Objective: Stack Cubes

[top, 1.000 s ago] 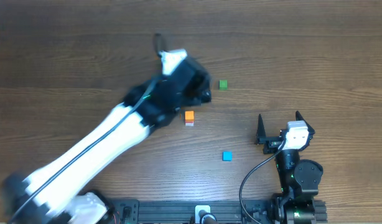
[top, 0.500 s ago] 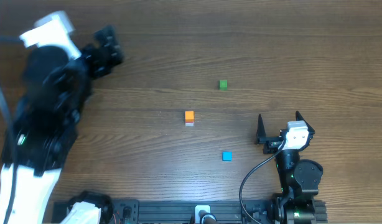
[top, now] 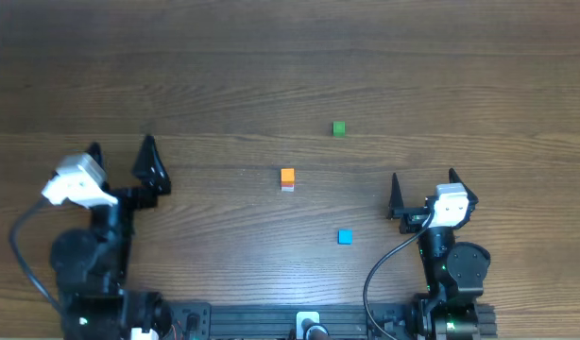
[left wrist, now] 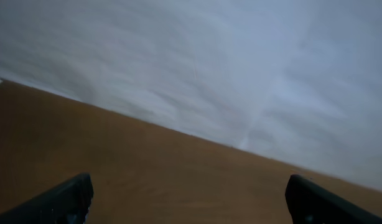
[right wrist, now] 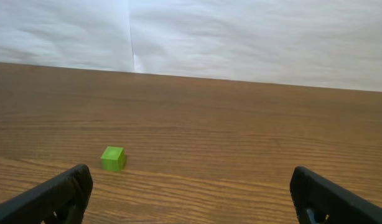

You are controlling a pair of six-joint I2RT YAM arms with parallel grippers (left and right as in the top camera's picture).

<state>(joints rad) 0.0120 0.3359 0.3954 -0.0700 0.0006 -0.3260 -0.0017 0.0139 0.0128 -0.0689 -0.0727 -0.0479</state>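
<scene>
Brown wood-grain table [top: 224, 76], green cube [top: 339, 128], orange cube [top: 287, 176], blue cube [top: 344, 237]

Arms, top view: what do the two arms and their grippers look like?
The left arm and right arm are both black, each with a white block at the wrist. The left gripper and right gripper each have two black pointed fingers. A black cable loops from each wrist toward the base.

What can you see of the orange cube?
The orange cube is small, plain and matte, with square edges. It sits upright near the middle of the wooden table, on top of a pale cube that shows as a sliver below it. It stands apart from the green cube and the blue cube. The left gripper and the right gripper are both well clear of it.
</scene>
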